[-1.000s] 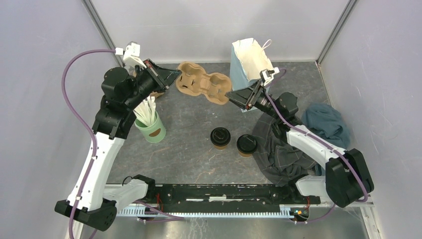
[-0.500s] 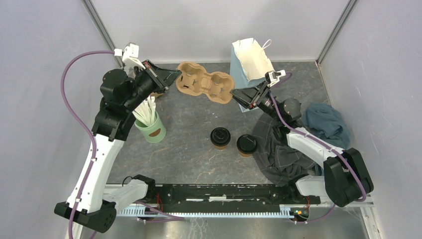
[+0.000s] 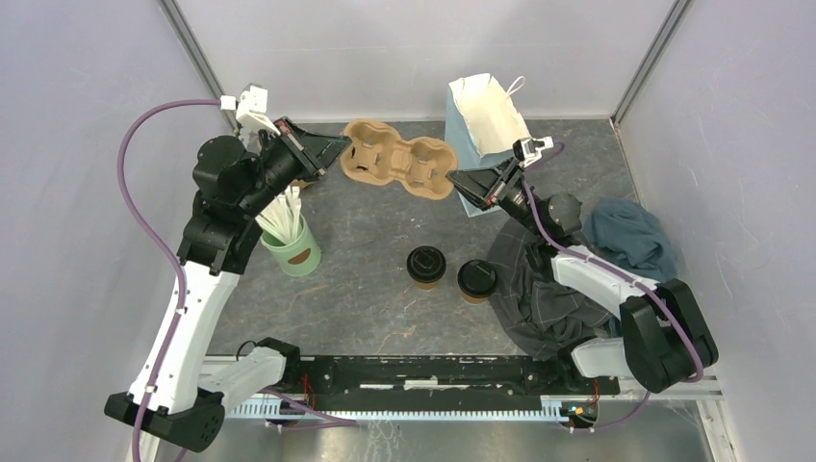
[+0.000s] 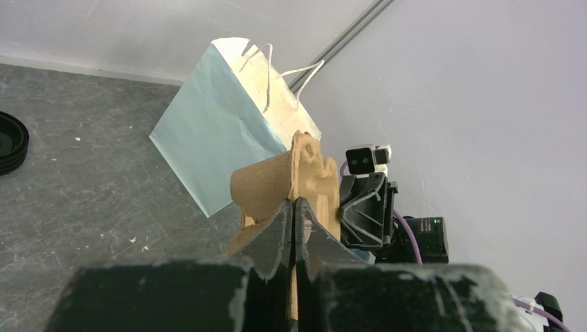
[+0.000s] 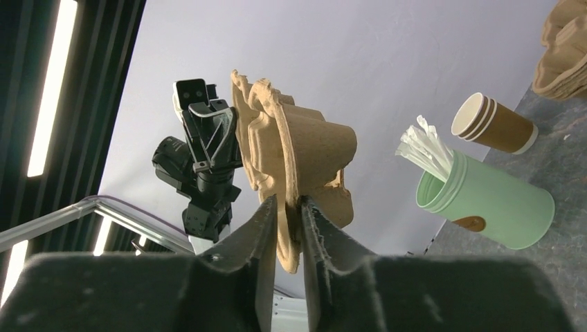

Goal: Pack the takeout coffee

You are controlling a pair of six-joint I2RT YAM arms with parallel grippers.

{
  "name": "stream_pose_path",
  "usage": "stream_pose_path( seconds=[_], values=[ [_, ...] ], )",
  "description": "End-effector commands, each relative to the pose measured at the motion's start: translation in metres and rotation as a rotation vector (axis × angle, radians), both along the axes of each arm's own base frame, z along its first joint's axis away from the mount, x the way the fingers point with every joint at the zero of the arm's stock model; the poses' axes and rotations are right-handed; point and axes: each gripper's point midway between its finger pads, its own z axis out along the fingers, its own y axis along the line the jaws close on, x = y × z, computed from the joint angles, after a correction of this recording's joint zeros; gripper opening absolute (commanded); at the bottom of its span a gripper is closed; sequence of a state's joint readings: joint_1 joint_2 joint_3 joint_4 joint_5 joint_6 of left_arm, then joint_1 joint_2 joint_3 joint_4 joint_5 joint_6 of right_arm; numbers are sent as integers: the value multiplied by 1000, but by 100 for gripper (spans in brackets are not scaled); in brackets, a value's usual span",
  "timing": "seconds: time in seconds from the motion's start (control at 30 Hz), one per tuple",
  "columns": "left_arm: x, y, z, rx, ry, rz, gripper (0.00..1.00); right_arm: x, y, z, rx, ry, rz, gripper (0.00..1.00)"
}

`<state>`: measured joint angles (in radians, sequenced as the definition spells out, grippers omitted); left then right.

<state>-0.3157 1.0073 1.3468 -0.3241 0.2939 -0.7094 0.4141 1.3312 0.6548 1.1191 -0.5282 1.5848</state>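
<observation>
Left gripper [image 3: 340, 145] and right gripper [image 3: 454, 178] each clench one end of the pulp cup carrier [image 3: 399, 164]. The lidded coffee cups [image 3: 425, 267] [image 3: 476, 278] stand well apart from it.

My bench [image 3: 356, 289]: grey, speckled. Mid-front, upright & just beside ea. other: left coffee cup [image 3: 425, 267], right coffee cup [image 3: 476, 279]. L side: green stick cup [image 3: 293, 248]. Back R: blue paper bag [image 3: 481, 135], standing. R side: grey cloth [image 3: 539, 294] touching blue cloth [image 3: 630, 241].
</observation>
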Motion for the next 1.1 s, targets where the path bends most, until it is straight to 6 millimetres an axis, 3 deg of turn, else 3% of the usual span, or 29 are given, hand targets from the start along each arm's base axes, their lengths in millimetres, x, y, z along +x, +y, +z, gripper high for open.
stream_pose_path(
  seconds=[0.0, 0.07, 0.17, 0.2, 0.27, 0.37, 0.47, 0.57, 0.83, 0.97, 1.07],
  values=[
    [-7, -2, 14, -35, -39, -19, 2, -12, -11, 27, 97, -93, -4, 18],
    [-6, -1, 12, -27, -39, -17, 2, -14, -13, 28, 103, -102, -4, 3],
    [-3, 0, 8, 1, -26, -7, 3, -14, -16, 27, 48, -124, -14, 0],
    [-1, 2, 7, 13, -19, 4, 8, -11, -18, 24, -1, -126, -30, 0],
    [2, 4, 5, 39, -11, 20, 27, -9, -24, 23, -97, -161, -76, 0],
    [5, 6, 4, 62, -13, 32, 63, 1, -35, 24, -274, -198, -154, 0],
    [11, 11, -1, 83, 5, 72, 82, 11, -50, 37, -406, -239, -231, 0],
    [17, 11, -11, 102, 43, 77, 88, 36, -79, 59, -585, -280, -400, 0],
    [19, -9, -35, 115, 132, -38, 92, 96, -181, 157, -942, -317, -989, 0],
    [17, -14, -50, 136, 172, -78, 92, 115, -235, 172, -1127, -286, -1250, 0],
    [17, -18, -61, 143, 204, -102, 93, 132, -269, 163, -1268, -237, -1359, 0]
  ],
)
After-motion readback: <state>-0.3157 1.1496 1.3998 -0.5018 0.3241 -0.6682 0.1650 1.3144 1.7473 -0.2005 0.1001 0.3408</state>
